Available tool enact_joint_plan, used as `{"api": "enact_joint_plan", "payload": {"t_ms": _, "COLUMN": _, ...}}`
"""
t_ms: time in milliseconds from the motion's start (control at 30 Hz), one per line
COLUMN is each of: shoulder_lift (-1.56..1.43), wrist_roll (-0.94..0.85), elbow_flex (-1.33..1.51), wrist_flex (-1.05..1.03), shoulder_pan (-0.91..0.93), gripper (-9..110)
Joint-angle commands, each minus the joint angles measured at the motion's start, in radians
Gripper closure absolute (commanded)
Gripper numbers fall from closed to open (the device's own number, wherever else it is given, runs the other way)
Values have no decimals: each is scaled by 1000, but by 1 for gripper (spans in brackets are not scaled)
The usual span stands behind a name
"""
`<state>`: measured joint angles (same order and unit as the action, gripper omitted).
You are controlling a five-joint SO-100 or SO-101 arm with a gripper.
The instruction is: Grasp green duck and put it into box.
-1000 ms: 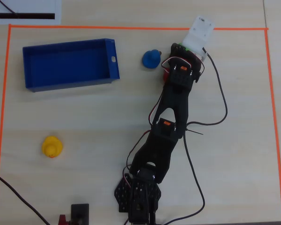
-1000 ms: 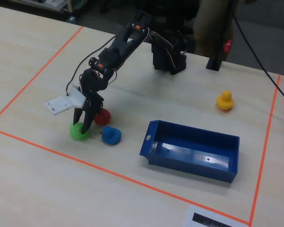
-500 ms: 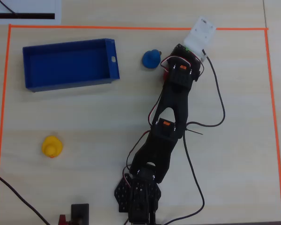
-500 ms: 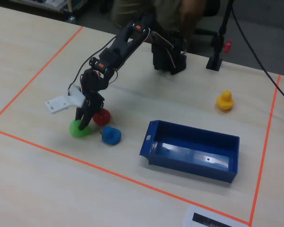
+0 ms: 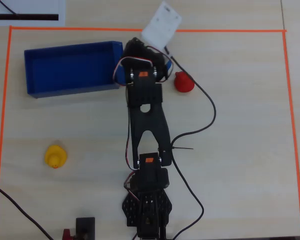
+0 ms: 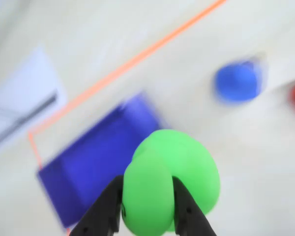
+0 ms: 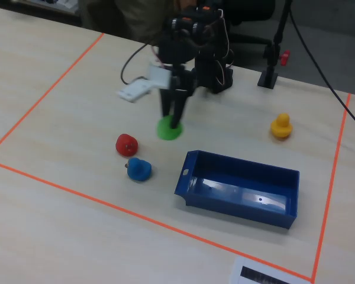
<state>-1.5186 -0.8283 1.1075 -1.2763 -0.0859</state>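
Over the pale table (image 7: 59,77) our gripper (image 6: 147,206) pinches the green duck (image 6: 169,179); next, we carry it to the box (image 7: 239,210).

The green duck (image 6: 169,184) looked like smooth, soft-sheened rubber; the gripper (image 6: 146,209) fingers were matt black plastic. The box (image 7: 239,188) was glossy blue plastic, catching light on its floor. The table (image 5: 240,125) showed pale, matt wood grain, edged with orange tape (image 5: 290,110)
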Motion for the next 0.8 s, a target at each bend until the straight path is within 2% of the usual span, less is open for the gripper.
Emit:
{"api": "enact_joint_plan", "payload": {"t_ms": 0, "shoulder_lift": -31, "wrist_roll": 40, "elbow_flex": -55, "wrist_flex": -12, "shoulder_pan": -193, "gripper": 101}}
{"api": "enact_joint_plan", "payload": {"t_ms": 267, "shoulder_lift": 98, "wrist_roll": 78, "elbow_flex": -67, "wrist_flex": 124, "shoulder_pan": -350, "gripper": 101}}
{"api": "enact_joint_plan", "payload": {"t_ms": 500, "shoulder_lift": 249, "wrist_roll": 74, "elbow_flex": -72, "wrist_flex": 279, "shoulder_pan": -351, "gripper": 100}}
{"api": "enact_joint_plan", "payload": {"t_ms": 700, "shoulder_lift": 362, "wrist_roll": 20, "elbow_flex": -121, "wrist_flex": 264, "shoulder_pan": -319, "gripper": 78}}
{"api": "enact_joint_plan", "payload": {"t_ms": 767, "shoulder_lift": 367, "wrist_roll": 8, "elbow_flex": -121, "wrist_flex": 258, "shoulder_pan": -305, "gripper": 75}}
